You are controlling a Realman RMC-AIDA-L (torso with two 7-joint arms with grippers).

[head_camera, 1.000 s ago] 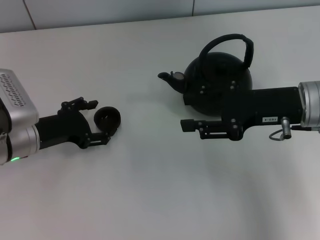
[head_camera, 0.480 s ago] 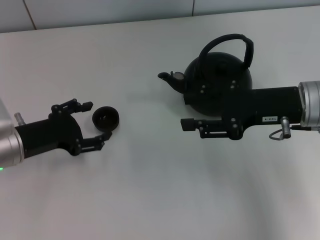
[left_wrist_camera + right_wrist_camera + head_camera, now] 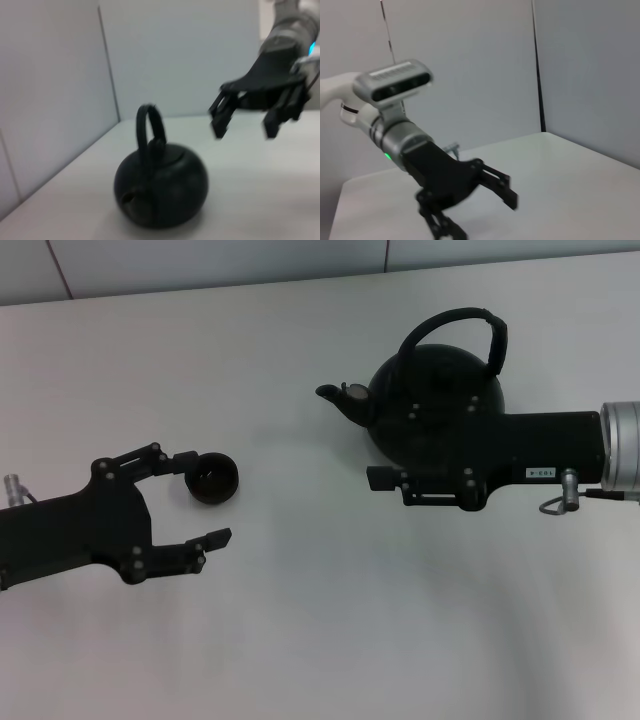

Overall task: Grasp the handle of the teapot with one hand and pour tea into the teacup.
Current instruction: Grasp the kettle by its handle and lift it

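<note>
The round matte-black teapot [image 3: 440, 390] stands on the white table at the right, spout to the left. Its arched handle [image 3: 455, 318] rises upright over the lid. It also shows in the left wrist view [image 3: 162, 187] with its handle [image 3: 148, 125]. The small black teacup [image 3: 213, 480] stands left of centre. My left gripper [image 3: 203, 500] is open and empty. Its far fingertip is just beside the cup's left rim, and the near finger is clear of the cup. It also shows in the right wrist view [image 3: 485, 217]. My right gripper [image 3: 385, 452] is open and empty, raised over the teapot's near side [image 3: 245, 129], clear of the handle.
The white table [image 3: 320, 620] runs to a pale wall at the back [image 3: 200, 265]. My right arm's black forearm [image 3: 550, 450] reaches in from the right edge and covers part of the teapot's body.
My left gripper has risen higher. The cup has stayed put. The right gripper has shifted slightly right.
</note>
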